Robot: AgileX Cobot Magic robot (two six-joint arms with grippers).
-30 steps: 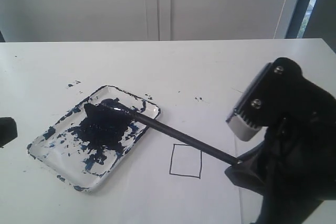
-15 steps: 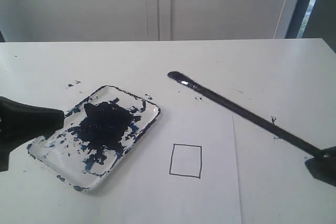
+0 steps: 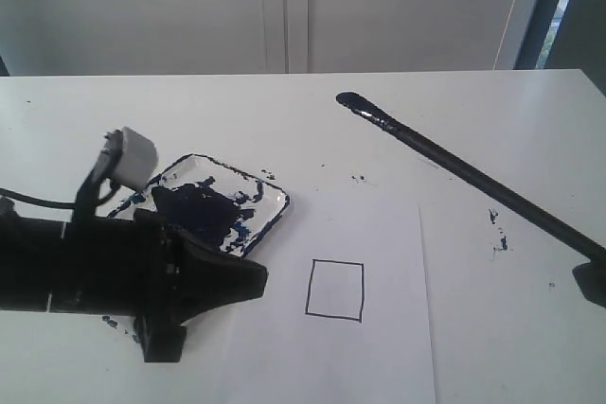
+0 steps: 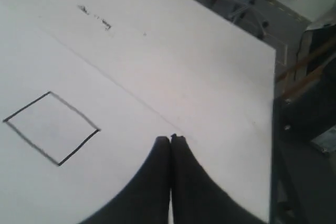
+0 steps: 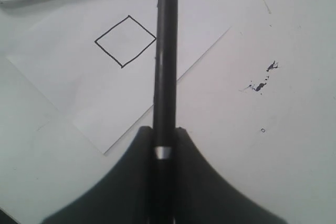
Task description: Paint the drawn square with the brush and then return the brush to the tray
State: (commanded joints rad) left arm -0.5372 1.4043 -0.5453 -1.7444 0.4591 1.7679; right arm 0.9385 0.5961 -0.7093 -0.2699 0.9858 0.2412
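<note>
White bench (image 3: 284,111): right hand (image 5: 164,134) clamps brush (image 3: 454,167), tip pointing 10 o'clock; left hand (image 4: 170,144) pinched closed, empty. Drawn square (image 3: 335,289) blank, tray (image 3: 272,198) at its 10 o'clock.

Paper (image 3: 379,347) on table (image 3: 189,111), front-centre. Square (image 3: 334,289) about midway across paper. Tray (image 3: 189,169) off the paper, behind & left of square. L gripper (image 3: 262,278) in front of tray, tip just left of square. Brush (image 3: 454,169) in R gripper (image 5: 164,132), slanting over table right of paper, tip toward rear-centre, well apart from square.
</note>
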